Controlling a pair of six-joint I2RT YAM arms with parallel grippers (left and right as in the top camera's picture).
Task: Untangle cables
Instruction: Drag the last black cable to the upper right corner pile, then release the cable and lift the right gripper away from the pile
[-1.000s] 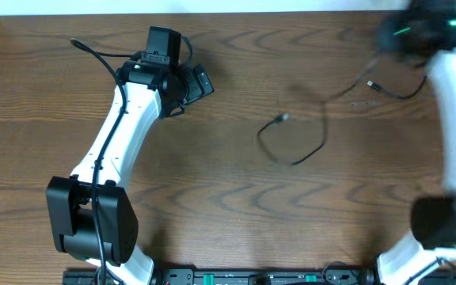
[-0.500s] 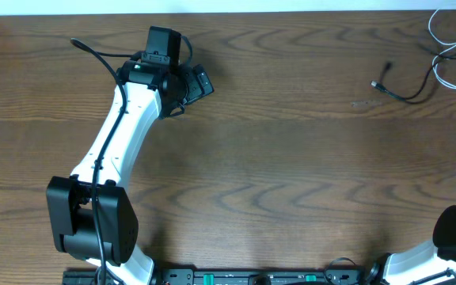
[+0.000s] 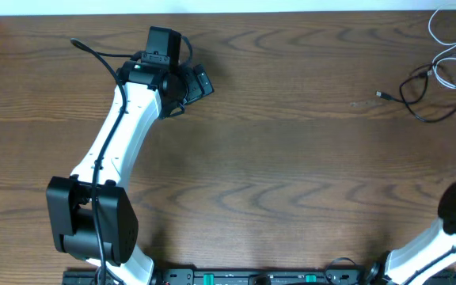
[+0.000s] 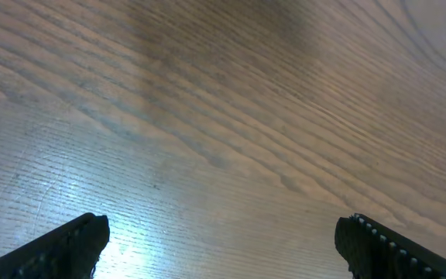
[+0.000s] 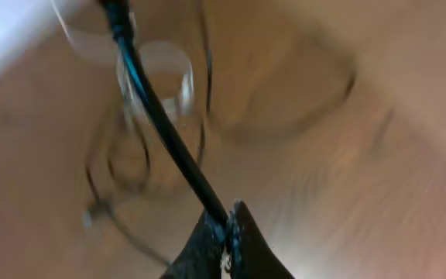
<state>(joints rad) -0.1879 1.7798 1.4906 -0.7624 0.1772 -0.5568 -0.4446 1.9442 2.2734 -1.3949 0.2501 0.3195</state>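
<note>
black cable (image 3: 406, 89) bunched closer to white cable (image 3: 438, 73), right gripper (image 5: 227, 232) pinching it

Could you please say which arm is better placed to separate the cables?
Probably right: the right gripper is shut on the thin black cable, near the looped white cable; the left gripper hangs open far away.

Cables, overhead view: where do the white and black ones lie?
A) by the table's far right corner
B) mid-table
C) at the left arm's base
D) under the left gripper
A: the white cable and the black cable both lie in the far right corner of the table.
</note>
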